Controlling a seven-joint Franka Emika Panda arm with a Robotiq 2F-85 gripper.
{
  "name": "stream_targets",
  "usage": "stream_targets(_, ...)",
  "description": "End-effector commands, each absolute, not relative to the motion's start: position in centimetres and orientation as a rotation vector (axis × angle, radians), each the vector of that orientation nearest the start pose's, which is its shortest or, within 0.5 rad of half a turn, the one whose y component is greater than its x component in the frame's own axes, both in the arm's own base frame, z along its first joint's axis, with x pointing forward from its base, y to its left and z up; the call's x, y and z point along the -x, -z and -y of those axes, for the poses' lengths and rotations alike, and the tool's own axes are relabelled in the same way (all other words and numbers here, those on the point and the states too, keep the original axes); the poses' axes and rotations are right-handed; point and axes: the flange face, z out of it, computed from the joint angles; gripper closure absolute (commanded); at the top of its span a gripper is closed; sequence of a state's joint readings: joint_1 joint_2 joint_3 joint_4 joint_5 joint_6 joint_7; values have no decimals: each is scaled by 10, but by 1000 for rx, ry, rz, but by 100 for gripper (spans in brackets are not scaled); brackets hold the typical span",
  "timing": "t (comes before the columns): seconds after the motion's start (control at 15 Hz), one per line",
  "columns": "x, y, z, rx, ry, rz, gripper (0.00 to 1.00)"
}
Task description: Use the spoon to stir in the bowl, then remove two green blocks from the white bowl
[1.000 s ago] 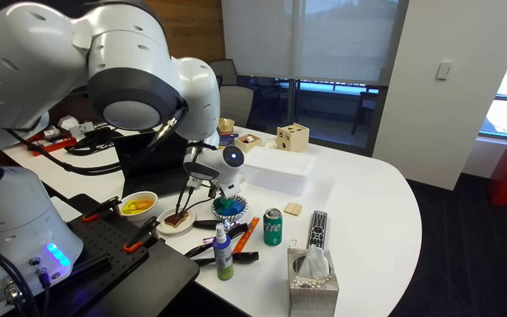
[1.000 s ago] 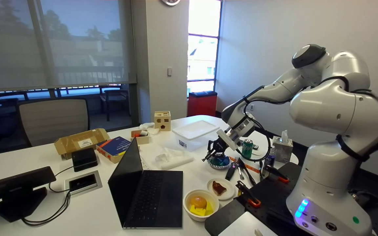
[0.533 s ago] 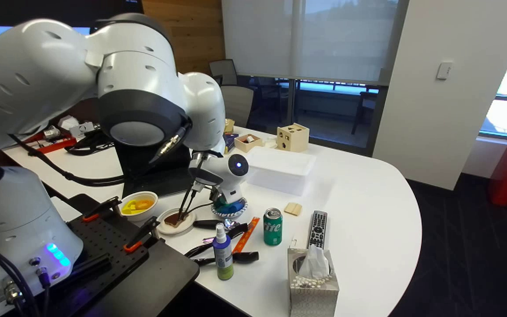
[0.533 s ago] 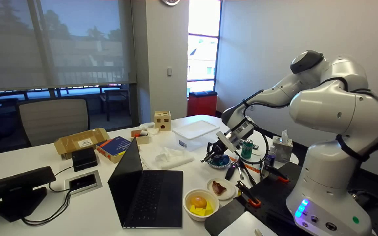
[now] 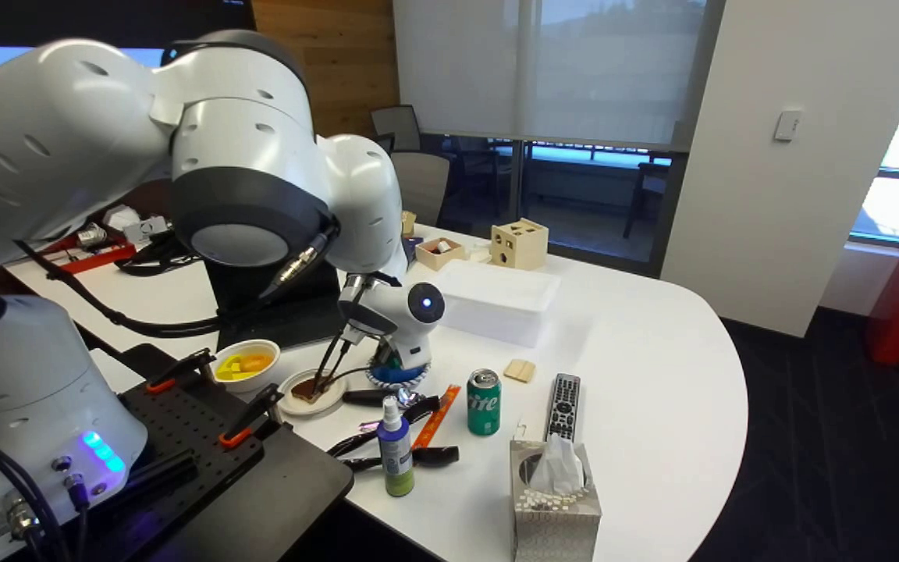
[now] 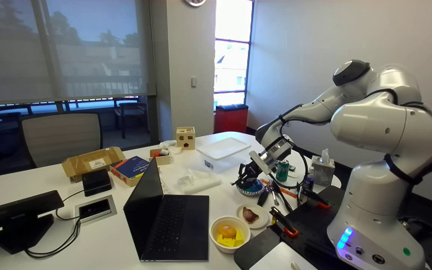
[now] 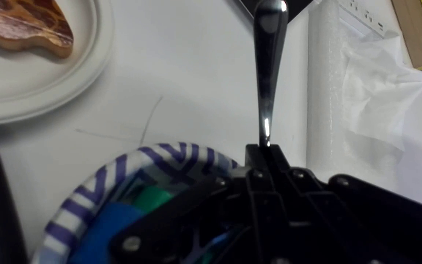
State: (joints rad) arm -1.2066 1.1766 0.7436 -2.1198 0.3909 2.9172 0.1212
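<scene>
Presumed stirring: my jaws pinch the spoon (image 7: 268, 62); I should circle it slowly within the crowded striped bowl (image 7: 74, 209).

We're watching the arm (image 6: 379, 120) arching up from its base (image 6: 375, 210), blue lights (image 6: 345, 237) glowing there in both exterior views, and we're following its line slanting down to the wrist (image 6: 279, 149). Just past that, we're finding the gripper (image 7: 265, 149) pointing down at a tilt, and in the wrist view we're seeing its black fingers (image 7: 254, 158) lying nearly together, pinching tight at the tips.
</scene>
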Motion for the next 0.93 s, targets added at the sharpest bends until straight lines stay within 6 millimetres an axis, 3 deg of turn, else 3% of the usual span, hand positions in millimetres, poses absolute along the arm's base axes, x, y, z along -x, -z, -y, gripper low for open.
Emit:
stream_targets(0.0, -459, 23, 178, 1848, -165, -1449, 98)
stream_targets(0.27, -448, 22, 179, 1849, -183, -1505, 98)
stream_targets(0.53, -455, -12, 172, 1928, -150, -1543, 98)
stream_targets(0.87, -468, -53, 153, 2051, -252, -1582, 98)
